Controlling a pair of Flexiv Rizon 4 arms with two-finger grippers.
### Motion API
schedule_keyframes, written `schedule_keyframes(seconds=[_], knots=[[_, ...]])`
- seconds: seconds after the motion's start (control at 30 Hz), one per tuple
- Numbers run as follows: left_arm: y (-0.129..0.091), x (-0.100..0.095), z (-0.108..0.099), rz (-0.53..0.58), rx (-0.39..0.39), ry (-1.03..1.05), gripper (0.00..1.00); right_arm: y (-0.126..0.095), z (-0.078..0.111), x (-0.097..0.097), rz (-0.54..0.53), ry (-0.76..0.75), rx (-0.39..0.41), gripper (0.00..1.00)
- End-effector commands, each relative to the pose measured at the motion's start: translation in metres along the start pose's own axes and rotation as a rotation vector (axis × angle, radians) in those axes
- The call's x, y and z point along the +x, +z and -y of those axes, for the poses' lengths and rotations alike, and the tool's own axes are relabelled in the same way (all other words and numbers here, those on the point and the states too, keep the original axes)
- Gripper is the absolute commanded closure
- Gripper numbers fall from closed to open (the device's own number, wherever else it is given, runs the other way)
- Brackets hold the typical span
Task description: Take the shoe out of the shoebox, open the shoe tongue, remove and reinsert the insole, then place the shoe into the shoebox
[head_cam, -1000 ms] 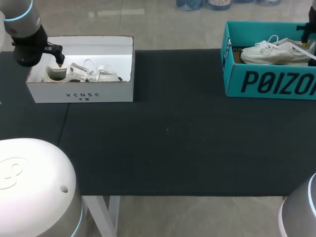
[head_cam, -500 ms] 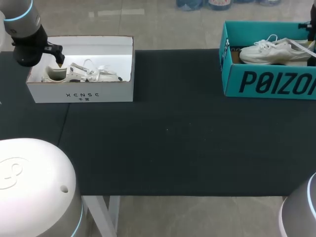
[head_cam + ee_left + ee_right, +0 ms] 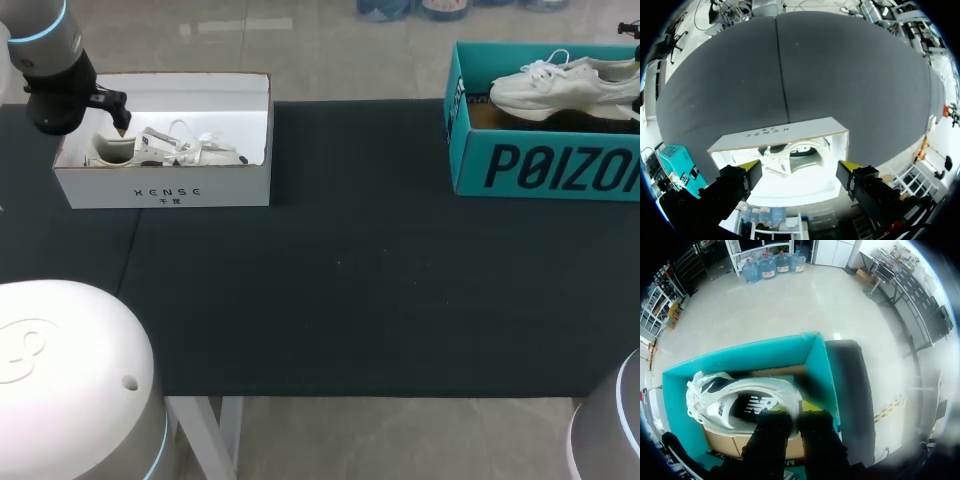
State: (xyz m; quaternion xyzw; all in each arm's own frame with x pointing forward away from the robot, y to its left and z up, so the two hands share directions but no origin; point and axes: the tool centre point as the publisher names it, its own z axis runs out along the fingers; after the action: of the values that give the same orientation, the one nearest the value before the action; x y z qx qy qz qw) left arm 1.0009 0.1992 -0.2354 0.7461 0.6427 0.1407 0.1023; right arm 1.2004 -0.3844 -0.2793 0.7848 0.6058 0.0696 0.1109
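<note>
Head view: the teal shoebox (image 3: 545, 165) sits at the upper right of the frame on the dark desk (image 3: 350, 290). The white sneaker (image 3: 560, 82) hangs about level with the box's rim, its long axis running left to right, toe toward the frame's middle and heel at the right edge, where the right arm comes in. That arm is plainly the nearer one. At the upper left the left arm (image 3: 55, 75) hangs over a white box (image 3: 165, 190) with a second shoe (image 3: 175, 148) lying in it, well apart from the teal box.

Left wrist view: the left gripper (image 3: 799, 167) stands wide, holding nothing. The white box's open top lies just ahead of and under its fingers, and the second shoe lies between them but untouched.

Right wrist view: the right gripper (image 3: 795, 412) is narrow and looks pinched on the sneaker's heel end. The sneaker stretches off to the left of the fingers, above the teal box's floor. I'd say the next move is to carry it over the box wall, toe leading, toward the bare desk
</note>
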Motion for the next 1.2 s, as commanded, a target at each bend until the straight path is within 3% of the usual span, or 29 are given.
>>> schedule_keyframes(seconds=[0.03, 0.3, 0.6, 0.87, 1.2], knots=[[0.0, 0.0, 0.0, 0.001, -0.002, 0.001, 0.0, -0.059, 0.025, 0.002, -0.018, 0.004, -0.098, 1.0], [0.0, 0.0, 0.0, 0.001, -0.002, 0.001, 0.0, -0.123, 0.035, 0.003, -0.044, 0.025, -0.131, 1.0], [0.0, 0.0, 0.0, 0.001, -0.002, 0.001, 0.0, -0.196, 0.08, 0.004, -0.029, -0.004, -0.188, 1.0], [0.0, 0.0, 0.0, 0.001, -0.002, 0.001, 0.0, -0.243, 0.157, 0.022, -0.048, -0.002, -0.224, 1.0], [0.0, 0.0, 0.0, 0.001, -0.002, 0.001, 0.0, -0.264, 0.274, 0.061, -0.03, 0.032, -0.249, 1.0]])
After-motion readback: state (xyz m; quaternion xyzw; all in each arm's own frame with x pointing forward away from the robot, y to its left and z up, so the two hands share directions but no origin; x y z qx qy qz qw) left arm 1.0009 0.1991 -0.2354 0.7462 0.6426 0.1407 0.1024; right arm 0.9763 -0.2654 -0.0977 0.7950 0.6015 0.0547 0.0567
